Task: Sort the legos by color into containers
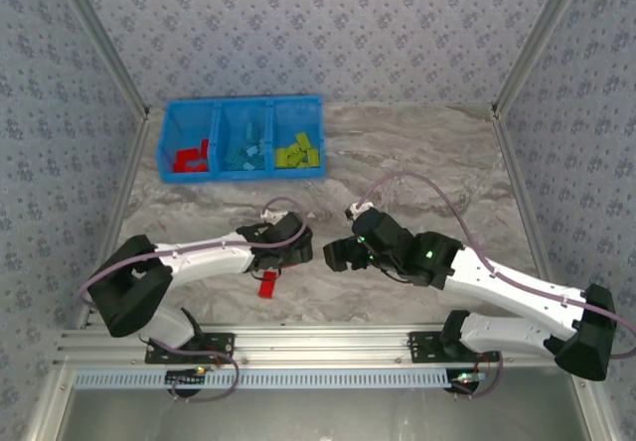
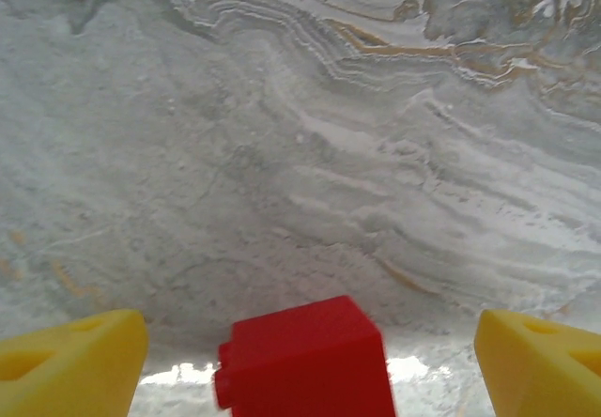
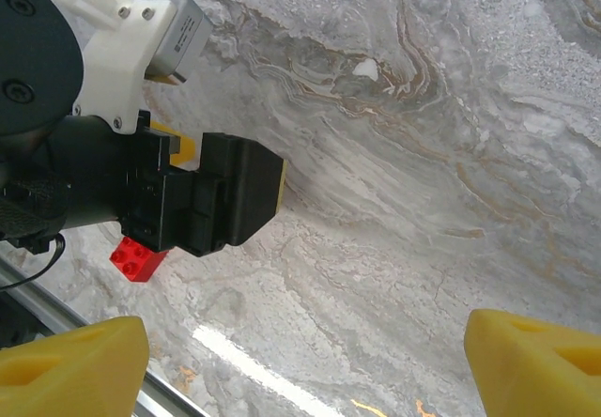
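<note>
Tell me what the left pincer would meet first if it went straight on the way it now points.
The left pincer would probably meet the red brick, which lies on the table between its open fingers. Depth is unclear.

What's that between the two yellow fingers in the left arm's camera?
A red lego brick sits on the marble table between the yellow fingers, touching neither; the left wrist view shows it.
</note>
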Controlling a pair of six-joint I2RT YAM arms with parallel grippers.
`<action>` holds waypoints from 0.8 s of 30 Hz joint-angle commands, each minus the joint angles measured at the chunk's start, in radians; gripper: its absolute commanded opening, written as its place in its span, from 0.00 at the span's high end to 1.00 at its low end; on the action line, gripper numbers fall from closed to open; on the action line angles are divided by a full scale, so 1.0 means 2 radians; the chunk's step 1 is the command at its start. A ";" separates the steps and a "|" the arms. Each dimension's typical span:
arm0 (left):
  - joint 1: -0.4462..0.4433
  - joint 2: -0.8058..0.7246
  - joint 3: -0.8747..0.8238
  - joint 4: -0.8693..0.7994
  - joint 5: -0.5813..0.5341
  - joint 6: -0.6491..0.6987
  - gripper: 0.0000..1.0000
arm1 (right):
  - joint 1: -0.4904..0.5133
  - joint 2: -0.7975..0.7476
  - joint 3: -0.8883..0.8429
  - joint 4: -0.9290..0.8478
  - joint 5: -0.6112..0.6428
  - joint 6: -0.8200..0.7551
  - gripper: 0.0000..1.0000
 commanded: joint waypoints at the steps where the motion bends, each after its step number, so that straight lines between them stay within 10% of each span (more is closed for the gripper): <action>1: -0.003 0.010 -0.007 0.011 0.004 -0.023 0.24 | -0.001 0.010 0.016 -0.003 0.008 0.001 0.10; 17: -0.009 -0.030 -0.034 -0.011 -0.001 -0.036 0.65 | 0.001 0.030 0.020 0.014 -0.023 0.014 0.09; 24: -0.002 -0.136 0.011 -0.107 -0.145 0.000 0.69 | 0.003 0.023 0.028 0.019 0.010 0.021 0.09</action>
